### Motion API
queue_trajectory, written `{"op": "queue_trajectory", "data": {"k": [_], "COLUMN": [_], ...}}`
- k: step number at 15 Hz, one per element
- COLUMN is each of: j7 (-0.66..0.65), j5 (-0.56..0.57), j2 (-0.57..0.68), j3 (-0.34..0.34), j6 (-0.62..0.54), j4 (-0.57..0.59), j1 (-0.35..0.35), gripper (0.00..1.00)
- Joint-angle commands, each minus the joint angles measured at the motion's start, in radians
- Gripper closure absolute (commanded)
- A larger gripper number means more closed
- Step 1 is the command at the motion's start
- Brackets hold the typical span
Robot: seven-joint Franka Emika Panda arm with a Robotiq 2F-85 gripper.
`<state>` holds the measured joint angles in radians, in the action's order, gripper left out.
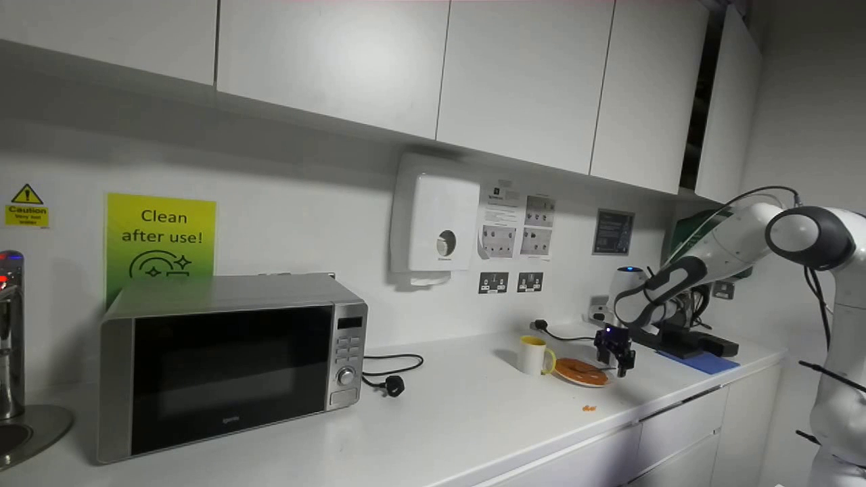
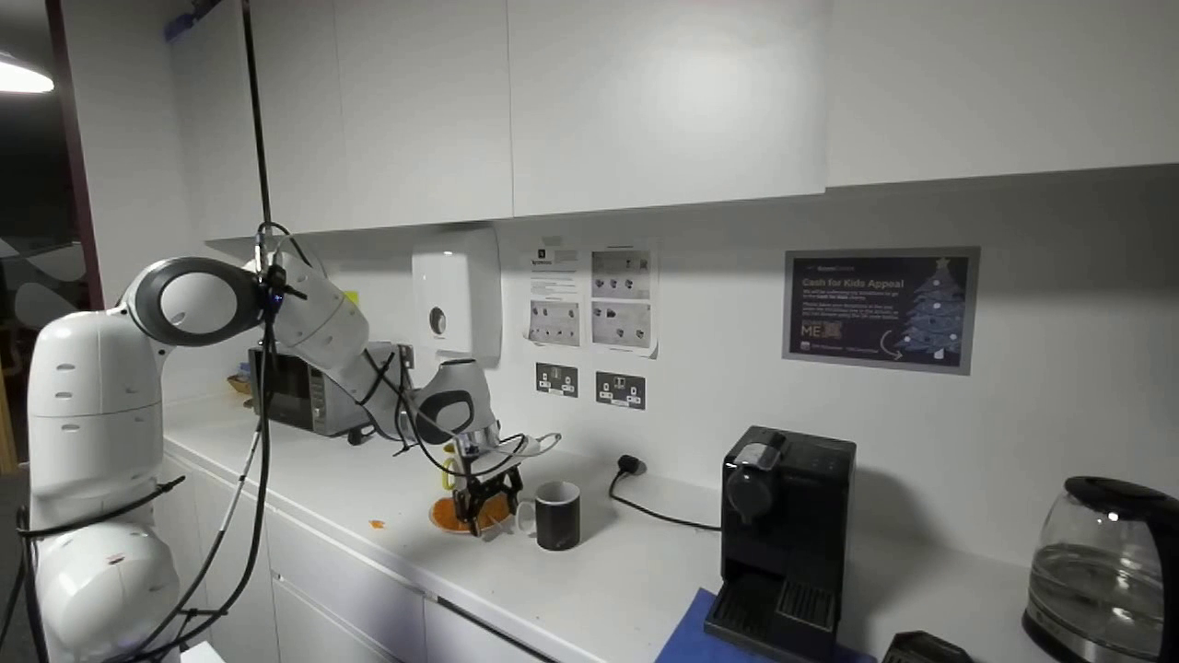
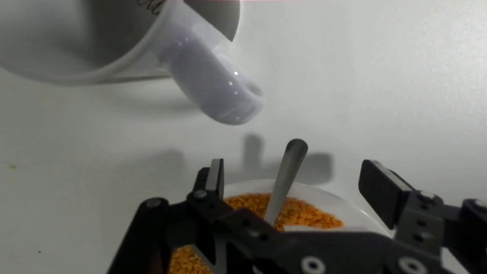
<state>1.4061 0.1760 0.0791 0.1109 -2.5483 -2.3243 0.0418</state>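
Observation:
My gripper point(image 3: 293, 169) stands open above a white plate point(image 3: 354, 215) of orange lentils point(image 3: 247, 201). Between its spread fingers, in the wrist view, rises a metal spoon handle point(image 3: 285, 179); neither pad appears to touch it. The spoon's lower end is hidden behind the gripper's body. A mug with a pale handle point(image 3: 213, 80) fills the upper left of the wrist view. In an exterior view, that dark mug point(image 2: 558, 520) stands upright beside the gripper point(image 2: 495, 518). On the plate's far side from it, a white mug with yellow interior point(image 1: 531, 356) is upright.
Spilled lentils point(image 1: 589, 408) lie near the counter's front edge. A microwave point(image 1: 233, 365) sits further along the counter. Toward the opposite end are a coffee machine point(image 2: 783, 534) on a blue mat point(image 2: 686, 635) and a glass kettle point(image 2: 1096, 580). Wall cabinets point(image 1: 521, 74) hang overhead.

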Motion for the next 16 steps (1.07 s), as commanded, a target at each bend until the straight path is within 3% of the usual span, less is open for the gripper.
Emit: {"op": "queue_trajectory", "data": {"k": [1, 4, 5, 13, 14, 16], "j7": [-0.008, -0.010, -0.012, -0.021, -0.027, -0.035], "j5": [0.036, 0.044, 0.048, 0.071, 0.082, 0.107], "j2": [0.025, 0.032, 0.033, 0.026, 0.025, 0.021], "j3": [-0.014, -0.016, -0.015, -0.011, -0.009, -0.007], "j6": [0.021, 0.022, 0.022, 0.025, 0.024, 0.026], "j4": [0.034, 0.036, 0.036, 0.037, 0.037, 0.038], "j1": [0.020, 0.021, 0.021, 0.024, 0.024, 0.028], "gripper": [0.06, 0.19, 0.38, 0.97, 1.00, 0.97]}}
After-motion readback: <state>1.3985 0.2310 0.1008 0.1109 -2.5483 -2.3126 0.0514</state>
